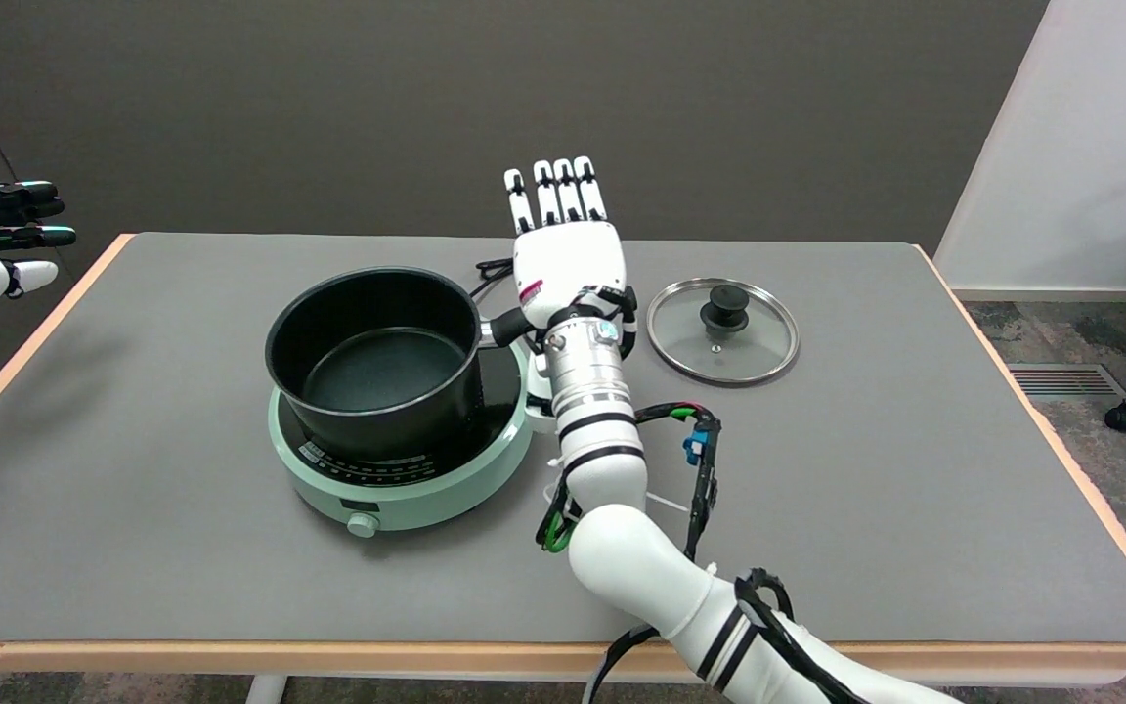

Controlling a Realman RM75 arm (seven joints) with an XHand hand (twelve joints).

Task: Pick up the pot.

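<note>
Fingers (557,191): straight, held close side by side, pointing toward the far edge of the tabletop; nothing between them.
Right hand (563,249): open and flat, back of the palm facing up, holding nothing. It hovers over the middle of the tabletop, nearer the far edge, just beside the pot's handle (509,328), which passes under the wrist; contact there cannot be judged.
Right arm (612,469): white, with a silver wrist section and looped cables, reaching in from the near right corner.
Pot (374,357): black, uncovered, nothing inside, upright on the hot plate, left of centre; handle points right toward the hand.
Hot plate (397,484): round, pale green, black top, knob facing the near edge.
Lid (722,330): glass, black knob, lying flat right of the hand, apart from the pot.
Table (915,508): grey mat, wooden edging.
</note>
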